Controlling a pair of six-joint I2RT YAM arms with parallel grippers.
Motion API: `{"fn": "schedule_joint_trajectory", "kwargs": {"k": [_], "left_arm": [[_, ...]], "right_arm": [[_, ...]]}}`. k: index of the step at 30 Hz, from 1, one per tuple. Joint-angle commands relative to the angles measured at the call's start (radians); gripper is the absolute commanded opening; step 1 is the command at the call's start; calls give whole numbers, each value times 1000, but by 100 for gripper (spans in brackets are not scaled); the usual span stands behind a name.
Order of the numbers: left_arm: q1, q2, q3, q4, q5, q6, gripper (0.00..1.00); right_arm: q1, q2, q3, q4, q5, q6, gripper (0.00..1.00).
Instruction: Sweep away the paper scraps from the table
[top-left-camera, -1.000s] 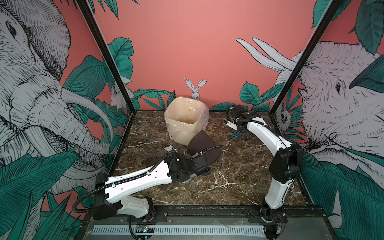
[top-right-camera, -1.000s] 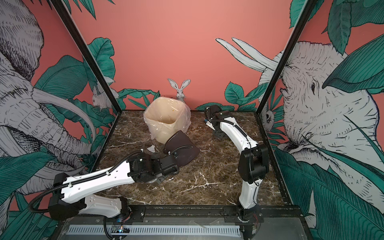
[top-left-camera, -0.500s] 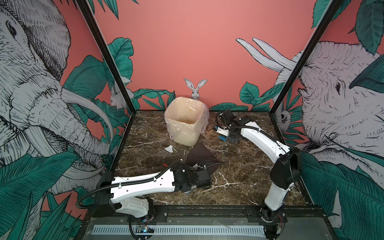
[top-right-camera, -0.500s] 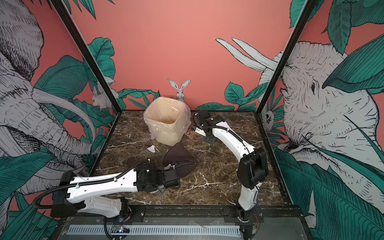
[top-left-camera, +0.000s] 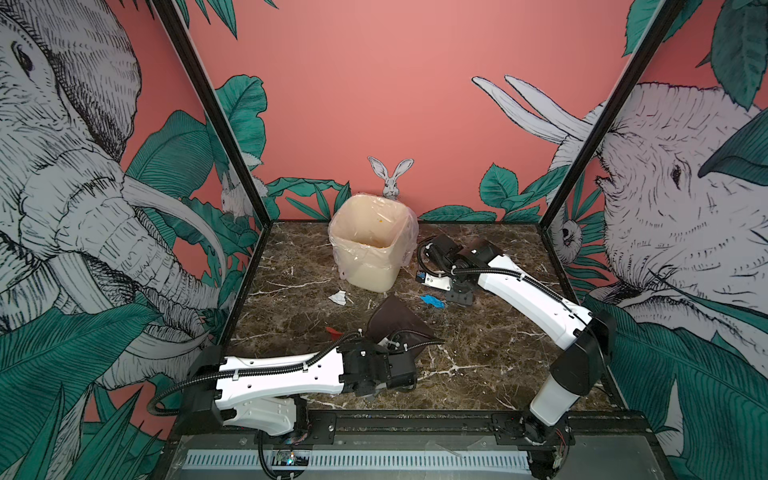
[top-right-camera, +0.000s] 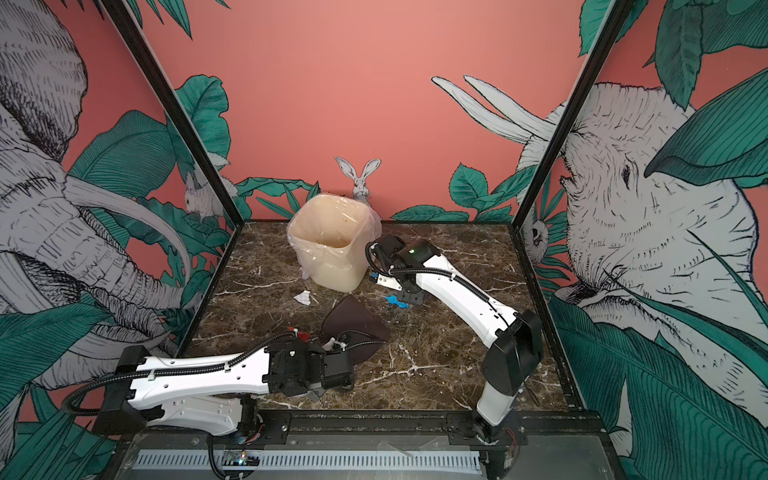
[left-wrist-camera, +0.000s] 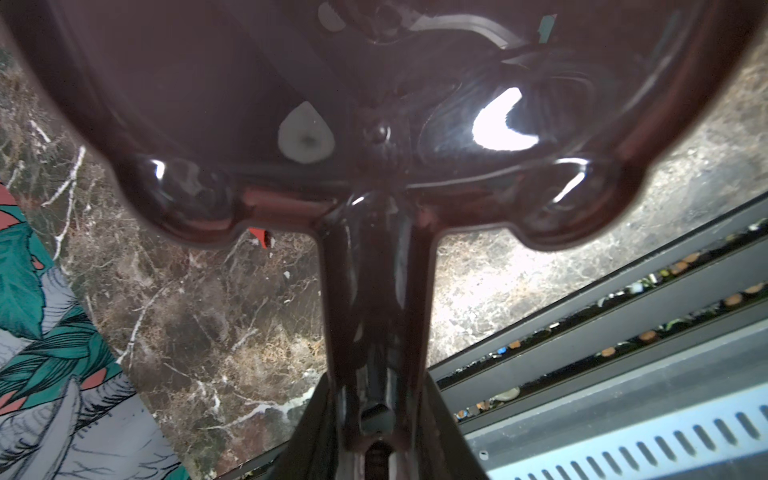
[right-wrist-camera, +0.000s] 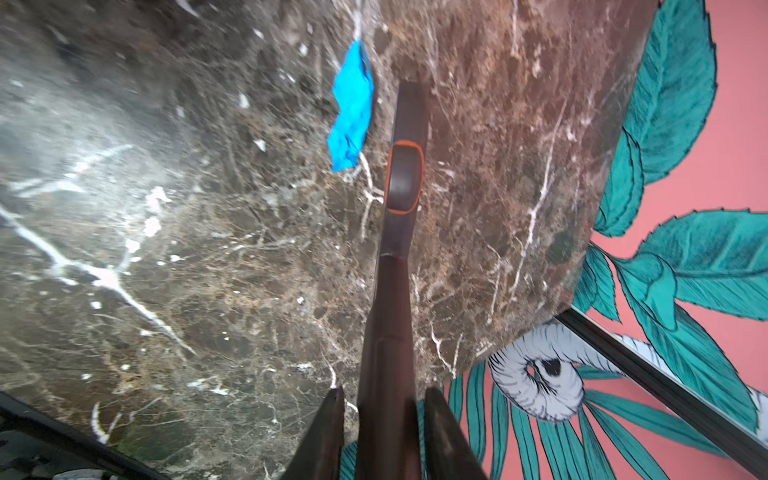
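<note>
My left gripper (left-wrist-camera: 376, 399) is shut on the handle of a dark brown dustpan (top-left-camera: 397, 324), which lies low over the table (top-left-camera: 490, 345) near the front middle. A red paper scrap (top-left-camera: 333, 331) shows just left of the pan and peeks out at its edge (left-wrist-camera: 259, 237). A white scrap (top-left-camera: 337, 297) lies in front of the bin. My right gripper (right-wrist-camera: 384, 399) is shut on a dark brush handle (right-wrist-camera: 401, 183) with an orange ring. The brush head (top-left-camera: 459, 297) meets the table right beside a blue scrap (right-wrist-camera: 351, 112), also seen in both top views (top-right-camera: 397, 301).
A cream bin (top-left-camera: 372, 241) lined with a clear bag stands at the back middle, close to my right wrist. Black frame posts and printed walls close off the left, right and back. The front edge has a black rail (left-wrist-camera: 582, 332).
The left arm brought the dustpan down from a raised tilt and back toward the front. The right arm swung left from the back right corner, bringing the brush beside the blue scrap.
</note>
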Motion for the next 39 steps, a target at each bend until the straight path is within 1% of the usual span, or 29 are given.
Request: {"fn": "schedule_joint_trajectory", "kwargs": {"k": [1, 9, 15, 26, 31, 33, 35, 36, 37, 39], "left_arm": [[-16, -1, -18, 17, 10, -57, 0], [-56, -10, -68, 45, 43, -120, 0], [-90, -9, -84, 45, 55, -173, 0], [-167, -15, -107, 19, 89, -253, 0], [-189, 7, -97, 20, 100, -255, 0], [-189, 24, -86, 17, 99, -241, 0], [-189, 40, -77, 21, 90, -223, 0], [-189, 47, -73, 26, 88, -213, 0], [-190, 51, -69, 32, 89, -204, 0], [-188, 49, -72, 54, 92, -191, 0]], "right_arm": [[-1, 41, 43, 49, 62, -2, 0], [18, 111, 93, 68, 45, -53, 0], [81, 104, 81, 11, -13, -70, 0], [219, 19, 29, -207, -72, -12, 0], [266, -31, 20, -276, -112, 32, 0], [270, -46, 39, -291, -103, 54, 0], [270, -55, 58, -296, -68, 70, 0], [265, -57, 66, -289, -33, 81, 0], [256, -55, 77, -282, 1, 95, 0], [220, -46, 97, -276, 20, 130, 0]]}}
